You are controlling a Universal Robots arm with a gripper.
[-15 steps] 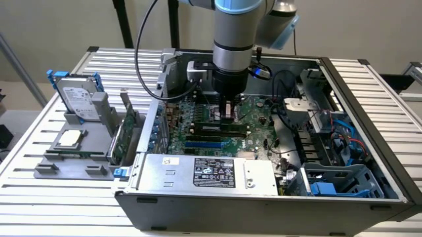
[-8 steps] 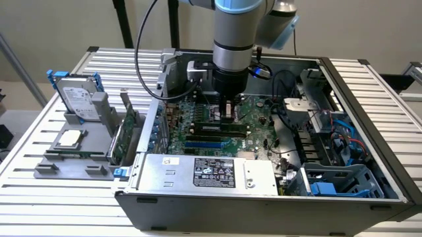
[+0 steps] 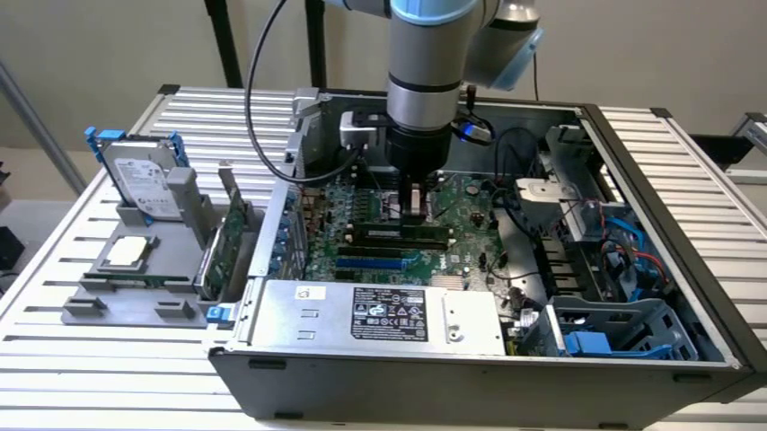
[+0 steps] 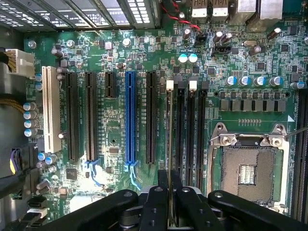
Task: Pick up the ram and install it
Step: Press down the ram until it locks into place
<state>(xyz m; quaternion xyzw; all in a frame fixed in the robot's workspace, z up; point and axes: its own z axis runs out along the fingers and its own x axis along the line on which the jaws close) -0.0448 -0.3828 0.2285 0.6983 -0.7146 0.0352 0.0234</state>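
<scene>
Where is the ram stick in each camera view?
Exterior view: the ram hangs broadside-on in the gripper, just above the motherboard's memory slots, mid-case.
Wrist view: the ram is a thin vertical edge rising from the gripper over the memory slots.
Shared landmark: the blue slot.

This is a robotics lab or test cell set up for computer assembly. A bench of ribbed aluminium slats [image 3: 72, 355] carries an open grey desktop computer case [image 3: 480, 377] with its green motherboard [image 3: 396, 224] laid bare, cables and a labelled silver power supply box [image 3: 377, 314] inside. A grey industrial robot arm with a blue joint ring [image 3: 428, 54] reaches down into the case. Near the bench's edge at the exterior view's left, a grey moulded fixture tray [image 3: 132, 269] holds spare parts upright, among them a silver hard drive with blue rails [image 3: 138, 180]. Behind stand plain beige walls and black metal stand poles [image 3: 225, 45].
</scene>
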